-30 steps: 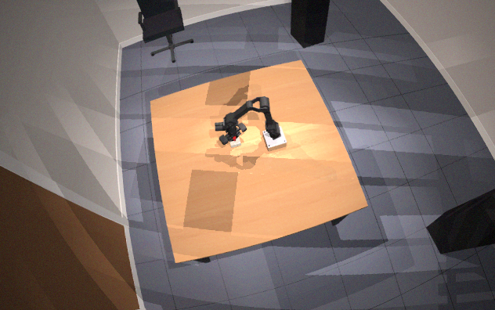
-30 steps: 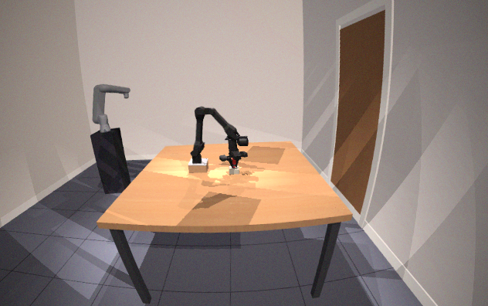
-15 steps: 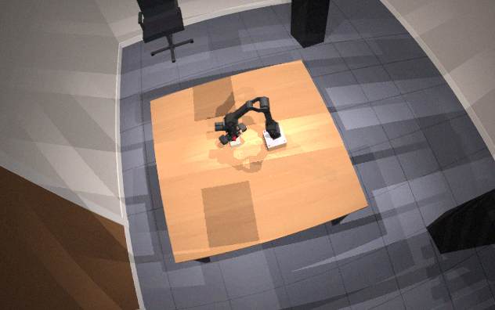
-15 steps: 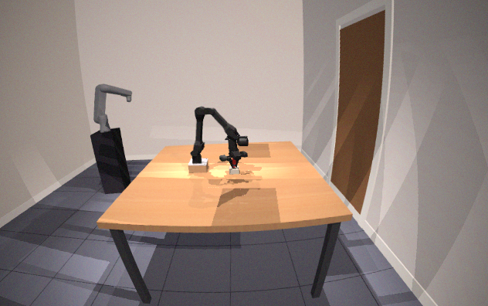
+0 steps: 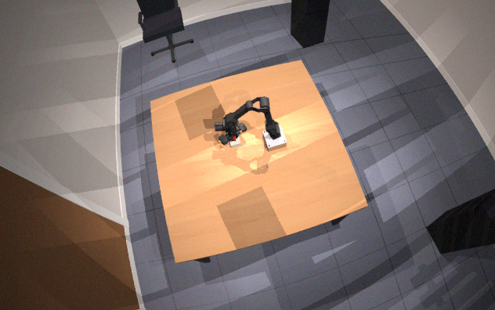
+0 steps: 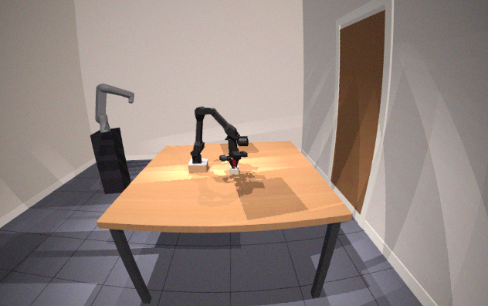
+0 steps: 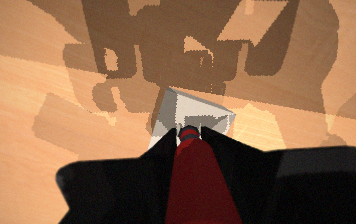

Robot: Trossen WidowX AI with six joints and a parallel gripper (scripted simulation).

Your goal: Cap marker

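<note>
The light grey holder block (image 5: 235, 144) (image 6: 234, 171) (image 7: 192, 106) sits on the table, directly below my gripper. My gripper (image 5: 234, 141) (image 6: 234, 166) (image 7: 188, 131) points down and is shut on the red cap (image 6: 234, 161) (image 7: 200, 190), which stands lengthwise between the fingers. A small banded red and dark grey part shows between the fingertips, in line with the cap and over the block. The marker is not clearly told apart from the cap, and the fingers hide the join. How far the cap sits on the marker cannot be told.
The arm's white base box (image 5: 275, 142) (image 6: 198, 166) stands on the wooden table (image 5: 204, 219) (image 6: 174, 209), beside the block. Broken shadows and bright light patches lie around the block. A chair (image 5: 162, 27) and black pedestals stand off the table.
</note>
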